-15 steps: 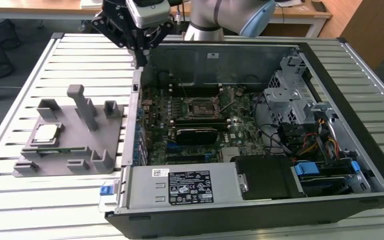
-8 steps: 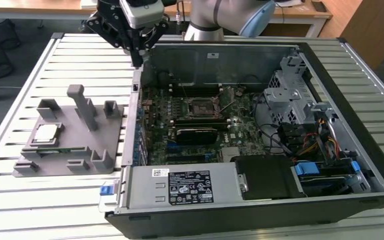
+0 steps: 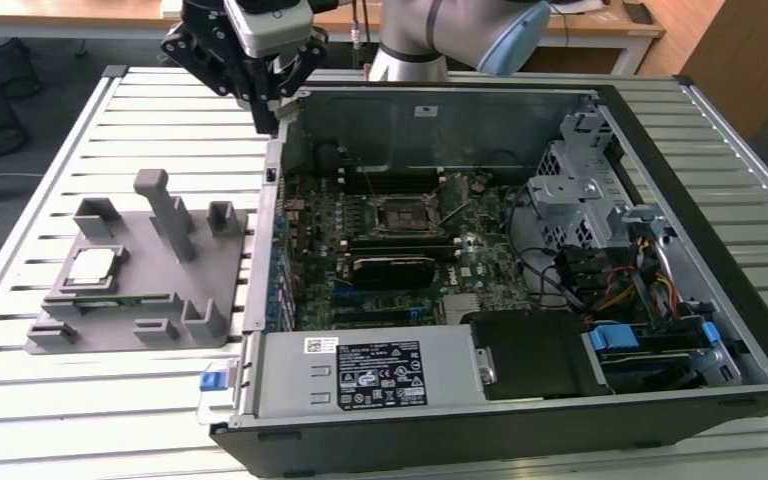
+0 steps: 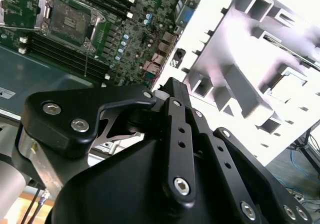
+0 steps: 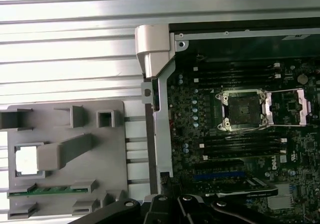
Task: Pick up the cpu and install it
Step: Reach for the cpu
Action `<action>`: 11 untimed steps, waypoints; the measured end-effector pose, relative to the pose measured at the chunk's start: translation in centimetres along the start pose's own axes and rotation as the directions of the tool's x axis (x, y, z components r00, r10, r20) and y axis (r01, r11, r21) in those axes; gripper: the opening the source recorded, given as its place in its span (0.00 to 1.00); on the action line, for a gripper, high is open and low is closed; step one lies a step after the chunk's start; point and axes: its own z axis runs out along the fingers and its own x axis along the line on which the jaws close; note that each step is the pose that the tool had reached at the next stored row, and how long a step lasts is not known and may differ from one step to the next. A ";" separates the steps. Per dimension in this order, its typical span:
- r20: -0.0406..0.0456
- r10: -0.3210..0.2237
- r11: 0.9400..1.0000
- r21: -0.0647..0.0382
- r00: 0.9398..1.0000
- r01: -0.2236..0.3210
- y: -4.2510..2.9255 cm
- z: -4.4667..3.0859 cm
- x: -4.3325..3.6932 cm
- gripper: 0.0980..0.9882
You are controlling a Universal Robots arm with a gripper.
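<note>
Exterior view: hand (image 3: 268,118) hangs above case (image 3: 491,445) corner.

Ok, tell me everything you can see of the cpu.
The cpu is a small flat square chip with a silvery metal top and a thin darker rim. It lies flat, top up, in a square recess of the grey holder, at the exterior view's left of the open case. Nothing grips it.

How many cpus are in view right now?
1. The cpu lies in a pocket of the grey fixture, on the exterior view's left of the case. The socket in the case is open and empty. Another could be hidden behind the fixture's posts.
</note>
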 end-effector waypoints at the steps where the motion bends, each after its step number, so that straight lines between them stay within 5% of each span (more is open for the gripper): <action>1: 0.000 0.000 1.000 0.000 1.000 0.000 -0.01 0.00 0.12 0.01; 11: 0.000 0.000 1.000 0.000 1.000 0.000 -0.12 0.01 1.56 0.01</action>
